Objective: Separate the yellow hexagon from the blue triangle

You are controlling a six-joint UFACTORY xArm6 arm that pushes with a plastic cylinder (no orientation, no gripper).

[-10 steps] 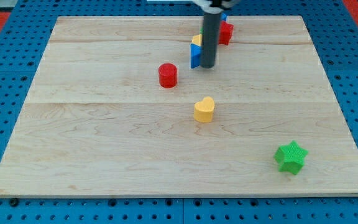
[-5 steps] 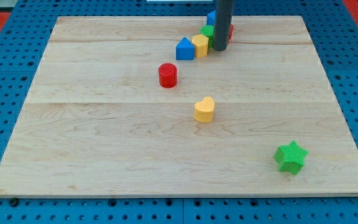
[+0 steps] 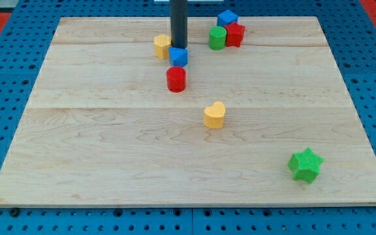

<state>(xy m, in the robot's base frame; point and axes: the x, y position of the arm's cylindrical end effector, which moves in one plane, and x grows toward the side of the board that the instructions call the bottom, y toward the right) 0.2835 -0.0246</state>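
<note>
The yellow hexagon (image 3: 162,46) lies near the view's top, left of centre. The blue triangle (image 3: 179,57) sits just right of and below it, touching it. My tip (image 3: 178,46) stands right of the hexagon and right behind the triangle's top edge; the dark rod rises out of the view's top. The red cylinder (image 3: 176,79) sits right below the blue triangle, almost touching it.
A green cylinder (image 3: 217,37), a red block (image 3: 235,34) and a blue block (image 3: 227,18) cluster at the view's top right of centre. A yellow heart (image 3: 215,115) lies mid-board. A green star (image 3: 305,164) lies at the bottom right. The wooden board (image 3: 77,150) rests on a blue pegboard.
My tip swept left from the top cluster. The yellow hexagon and blue triangle moved left with it, away from the green and red blocks; the triangle now sits just above the red cylinder.
</note>
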